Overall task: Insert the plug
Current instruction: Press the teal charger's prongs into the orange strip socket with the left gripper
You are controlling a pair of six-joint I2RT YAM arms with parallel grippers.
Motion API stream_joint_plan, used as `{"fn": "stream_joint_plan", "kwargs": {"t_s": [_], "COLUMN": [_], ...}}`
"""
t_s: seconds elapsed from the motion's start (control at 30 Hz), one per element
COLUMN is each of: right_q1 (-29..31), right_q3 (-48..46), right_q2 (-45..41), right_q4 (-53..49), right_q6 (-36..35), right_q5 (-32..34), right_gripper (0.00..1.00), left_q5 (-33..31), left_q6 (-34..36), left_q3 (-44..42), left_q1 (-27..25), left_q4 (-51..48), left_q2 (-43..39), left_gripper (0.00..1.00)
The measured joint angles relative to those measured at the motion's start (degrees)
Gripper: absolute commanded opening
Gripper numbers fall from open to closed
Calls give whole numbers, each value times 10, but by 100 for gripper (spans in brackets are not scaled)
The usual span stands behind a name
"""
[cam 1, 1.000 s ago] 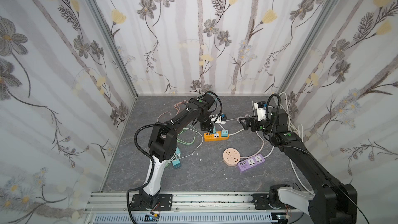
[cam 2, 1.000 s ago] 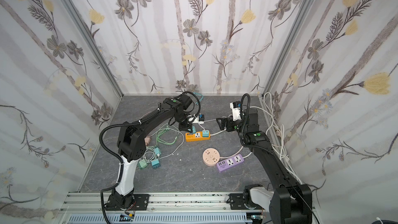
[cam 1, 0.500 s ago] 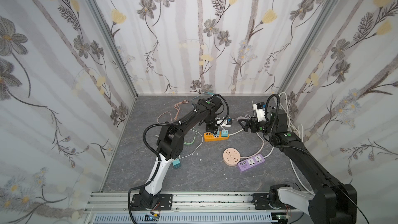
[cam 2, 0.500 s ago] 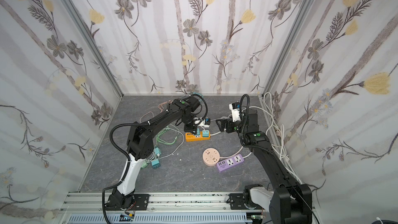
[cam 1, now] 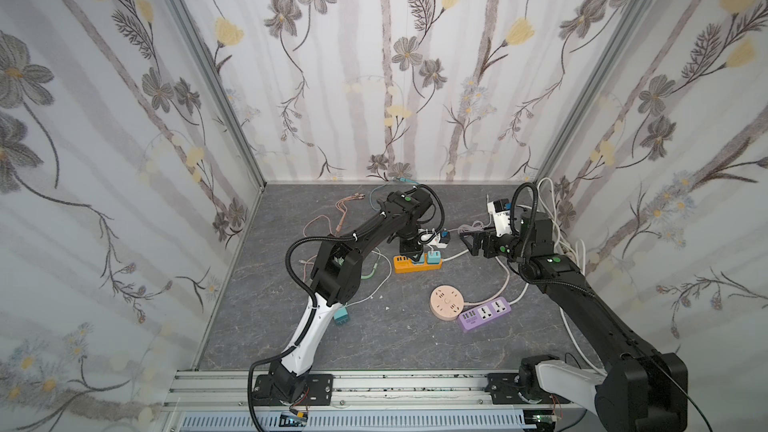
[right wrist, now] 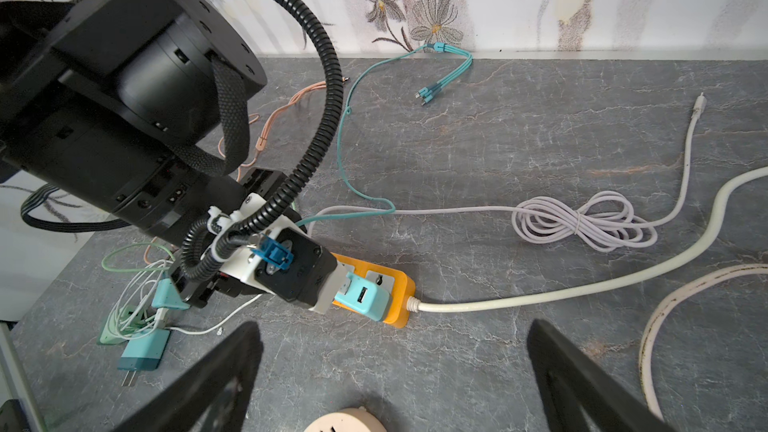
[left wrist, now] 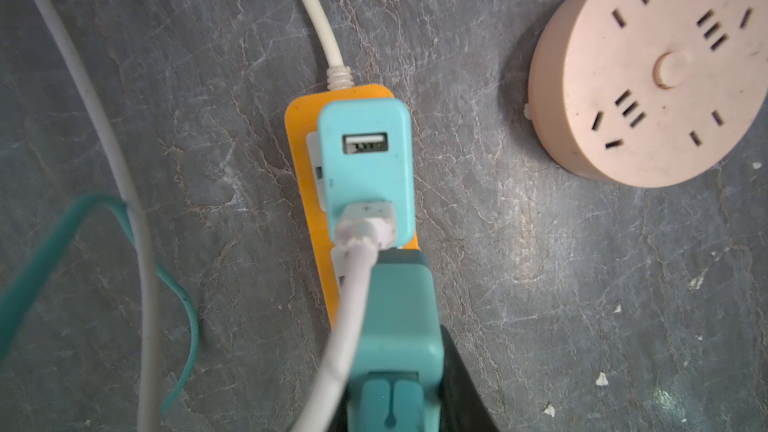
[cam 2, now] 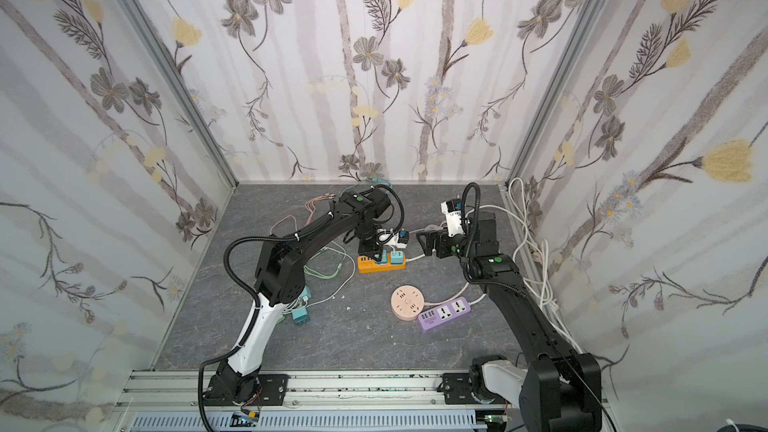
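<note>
Clamping a teal charger plug (left wrist: 399, 309) between its fingers, the left gripper (cam 1: 410, 253) stands directly over the orange power strip (left wrist: 299, 126). The plug sits above the socket next to one already filled. Its prongs are hidden, so I cannot tell whether it is seated.

That filled socket, nearer the strip's cord end, holds a second teal adapter (left wrist: 365, 176). A white USB cable (left wrist: 353, 284) runs from this adapter's lower port and drapes along the held plug's side.

The right gripper (cam 1: 468, 241) hovers off the strip's cord end with its jaws spread wide and nothing between them, well apart from the strip.

The strip's thick white cord (right wrist: 540, 297) leaves that end and curves toward the right wall. On the rail side of the strip lies a round pink socket (left wrist: 648, 72), with a purple power strip (cam 1: 484, 314) just beside it. The dark print by the purple strip's USB ports is too small to read.

A coiled pale cable (right wrist: 582, 222) lies beyond the strip toward the back wall, and a teal multi-head cable (right wrist: 440, 72) lies close to that wall. A spare teal charger (right wrist: 143, 353) and a tangle of thin cables lie past the strip's far end, beside the left arm.

Open grey counter (cam 1: 374, 347) with a stone-vein pattern stretches from the strip to the aluminium rail (cam 1: 374, 384). Floral wallpaper panels (cam 1: 395, 76) close in the other three sides.
</note>
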Motion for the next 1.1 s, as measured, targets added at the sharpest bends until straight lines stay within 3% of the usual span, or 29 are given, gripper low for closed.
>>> {"fn": "stream_joint_plan", "kwargs": {"t_s": [0.93, 1.1], "right_q1": [0, 0], "right_q3": [-6, -7], "right_q2": [12, 12], "right_q4": [2, 3], "right_q6": [7, 12], "right_q5": [-15, -16], "right_gripper": [99, 99], "left_q5": [-45, -50], "left_q6": [-45, -37], "left_q3": [-6, -39], "left_q1": [-8, -13], "left_q4": [28, 53], "left_q2": [11, 0], "left_gripper": [0, 0]}}
